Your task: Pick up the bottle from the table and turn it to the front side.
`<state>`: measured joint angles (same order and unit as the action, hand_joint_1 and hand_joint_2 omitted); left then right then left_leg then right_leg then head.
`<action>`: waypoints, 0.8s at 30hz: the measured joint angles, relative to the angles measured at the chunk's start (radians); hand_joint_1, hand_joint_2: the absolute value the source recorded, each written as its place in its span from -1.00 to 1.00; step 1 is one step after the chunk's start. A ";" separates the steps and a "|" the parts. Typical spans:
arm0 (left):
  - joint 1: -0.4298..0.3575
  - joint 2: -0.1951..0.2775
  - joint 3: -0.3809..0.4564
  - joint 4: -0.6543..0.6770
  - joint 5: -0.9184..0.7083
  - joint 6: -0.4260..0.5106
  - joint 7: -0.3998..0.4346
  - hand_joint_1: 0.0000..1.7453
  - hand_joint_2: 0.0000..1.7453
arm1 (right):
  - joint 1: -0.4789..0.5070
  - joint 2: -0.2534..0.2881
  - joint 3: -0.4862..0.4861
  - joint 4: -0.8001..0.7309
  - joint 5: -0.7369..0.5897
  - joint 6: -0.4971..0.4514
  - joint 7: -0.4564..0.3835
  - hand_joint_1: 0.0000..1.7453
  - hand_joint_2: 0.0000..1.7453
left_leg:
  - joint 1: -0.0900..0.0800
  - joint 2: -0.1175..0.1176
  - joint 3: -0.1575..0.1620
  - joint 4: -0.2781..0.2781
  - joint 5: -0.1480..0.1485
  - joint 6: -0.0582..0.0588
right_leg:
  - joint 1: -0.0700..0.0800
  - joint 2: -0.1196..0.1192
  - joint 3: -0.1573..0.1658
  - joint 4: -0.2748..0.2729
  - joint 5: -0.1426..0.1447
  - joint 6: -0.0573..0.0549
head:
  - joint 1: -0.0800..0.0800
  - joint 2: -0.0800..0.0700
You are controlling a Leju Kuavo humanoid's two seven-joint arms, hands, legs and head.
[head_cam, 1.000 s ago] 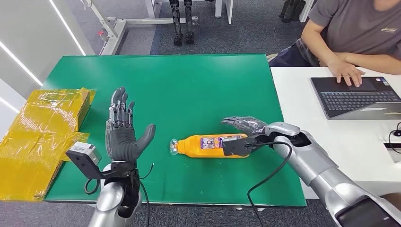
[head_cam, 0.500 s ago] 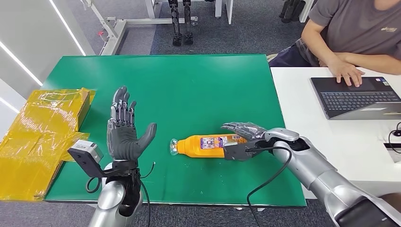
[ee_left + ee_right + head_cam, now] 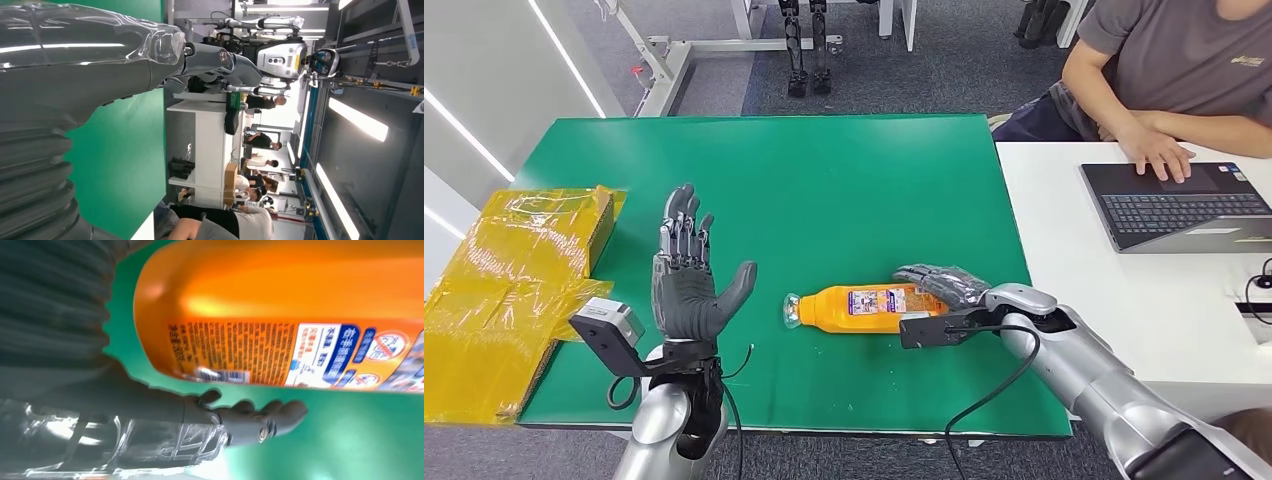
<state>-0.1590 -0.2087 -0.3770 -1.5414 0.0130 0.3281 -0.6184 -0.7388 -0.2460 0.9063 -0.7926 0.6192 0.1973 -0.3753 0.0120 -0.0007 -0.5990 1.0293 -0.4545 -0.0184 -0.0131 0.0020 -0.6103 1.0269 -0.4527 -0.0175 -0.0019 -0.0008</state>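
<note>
A green tabletop (image 3: pixel 824 180) fills the middle of the head view, with grey carpet beyond it at the top of the frame and a white desk (image 3: pixel 1124 290) adjoining it on the right.

Just right of centre, the dark fingers (image 3: pixel 944 280) of the right hand (image 3: pixel 949 300) are curved over the far side of the bottle's base end, while a dark part of the hand lies along the near side; the bottle is not clasped. In the right wrist view the fingers are seen close beside the bottle, green tabletop showing between them.

The bottle (image 3: pixel 864 307) is lying on its side on the tabletop, slightly below the centre of the head view, its pale cap end pointing toward the left of the frame. It is orange plastic with a white and blue printed label on its upper side. In the right wrist view dense small print and a barcode are seen on the orange body beside a white and blue panel.

At lower left of the head view the left hand (image 3: pixel 689 285) is raised upright above the tabletop, palm turned toward the bottle, fingers spread and nothing held.

Yellow plastic-wrapped packages (image 3: pixel 514 290) lie at the left edge. At upper right a person (image 3: pixel 1184 70) is seated with a hand on a laptop (image 3: pixel 1189 205).
</note>
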 joint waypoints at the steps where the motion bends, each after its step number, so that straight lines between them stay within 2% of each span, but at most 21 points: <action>1: 0.000 0.000 0.000 0.001 0.000 0.001 0.000 -1.00 1.00 | 0.002 0.004 -0.002 0.006 0.004 -0.007 -0.003 -1.00 1.00 | 0.000 0.000 0.000 0.000 0.000 0.000 | 0.000 0.000 0.000 0.000 0.000 0.000 | 0.000 0.000; 14: 0.021 0.000 0.000 0.002 0.000 0.001 -0.019 -1.00 1.00 | 0.018 0.048 -0.030 0.035 0.047 -0.043 -0.051 -1.00 1.00 | 0.000 0.000 0.000 0.000 0.000 0.000 | 0.000 0.000 0.000 0.000 0.000 0.000 | 0.000 0.000; 24: 0.023 0.000 0.000 0.004 0.000 0.002 -0.021 -1.00 1.00 | -0.031 0.106 -0.040 0.062 0.081 -0.020 -0.073 -1.00 1.00 | 0.000 0.000 0.000 0.000 0.000 0.000 | 0.000 0.000 0.000 0.000 0.000 0.000 | 0.000 0.000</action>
<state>-0.1365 -0.2083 -0.3773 -1.5375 0.0130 0.3297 -0.6397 -0.7702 -0.1401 0.8667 -0.7301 0.7004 0.1773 -0.4486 0.0121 -0.0005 -0.5991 1.0292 -0.4544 -0.0185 -0.0130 0.0020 -0.6102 1.0270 -0.4526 -0.0175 -0.0019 -0.0008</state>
